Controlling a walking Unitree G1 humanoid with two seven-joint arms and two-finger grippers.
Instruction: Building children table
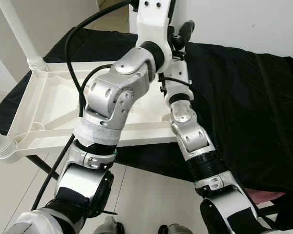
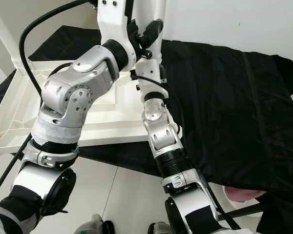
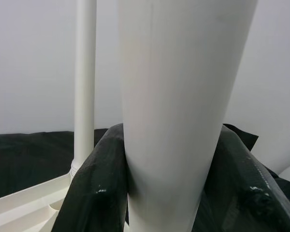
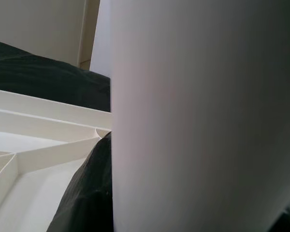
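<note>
Both end effectors clamped on white table leg [image 3: 179, 111]: left end effector [image 3: 174, 193], right end effector [image 4: 135, 193], above upturned tabletop [image 1: 44, 112].

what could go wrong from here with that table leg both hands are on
Both the left hand and the right hand clamp the same white leg; uneven pushing could tilt it and jam it at the corner of the upturned tabletop. The tabletop overhangs the black-covered surface toward the robot, so a hard downward push might tip or slide it.

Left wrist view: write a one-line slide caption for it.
Left gripper clasps a white table leg between its black fingers, a second leg upright beyond on the overturned tabletop.
</note>
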